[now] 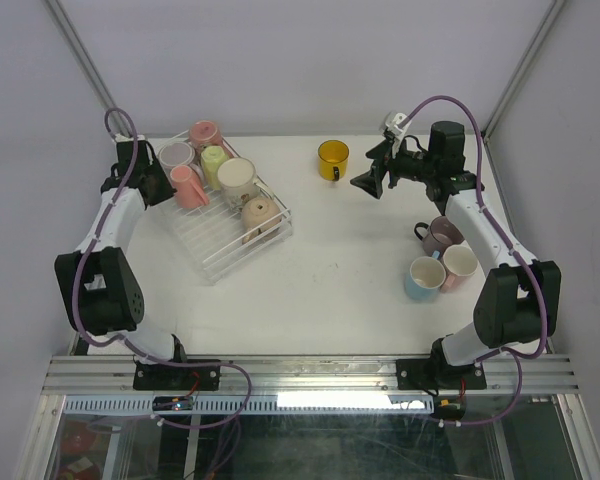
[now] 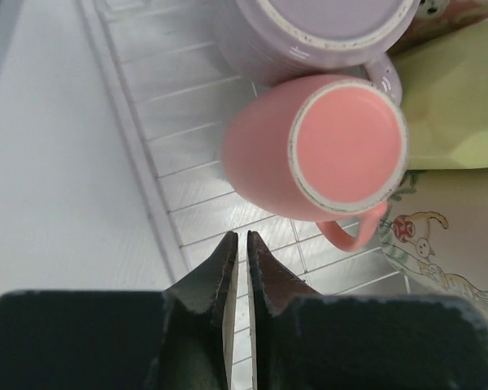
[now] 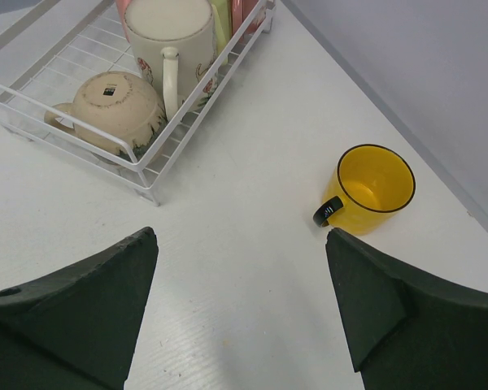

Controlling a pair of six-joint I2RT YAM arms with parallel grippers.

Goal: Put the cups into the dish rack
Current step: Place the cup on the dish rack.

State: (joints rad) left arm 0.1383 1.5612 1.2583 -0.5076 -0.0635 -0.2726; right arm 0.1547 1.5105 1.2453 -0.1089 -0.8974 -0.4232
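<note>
The dish rack stands at the back left and holds several cups: a lilac one, a pink one, a green one, a cream one and a beige one. My left gripper is shut and empty over the rack's wire floor, just short of the upturned pink cup. A yellow cup stands upright on the table. My right gripper hangs open above the table, with the yellow cup just beyond its right finger.
Three more cups stand near the right arm: mauve, light blue and a pale pink one. The rack's near corner lies ahead and left of the right gripper. The back wall runs close behind the yellow cup.
</note>
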